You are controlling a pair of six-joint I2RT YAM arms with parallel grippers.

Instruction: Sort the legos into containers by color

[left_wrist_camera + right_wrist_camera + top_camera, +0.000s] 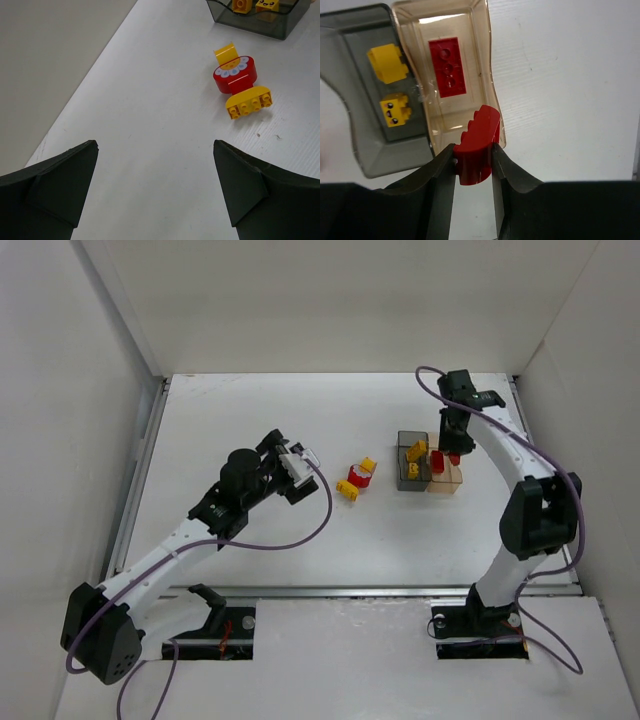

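Hanging over the clear box [475,60], a red brick [480,130] is clamped at its flat sides by the right hand [473,149]. It is judged light, hard and slippery. The left hand [155,150] is spread wide apart near loose bricks [235,80].

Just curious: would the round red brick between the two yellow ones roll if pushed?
Probably not: the red brick seems to rest on a flat face, so it should slide. It looks hard and glossy, likely stiff, perhaps slippery. The studded yellow brick and curved yellow piece appear to touch it, so they'd likely shift.
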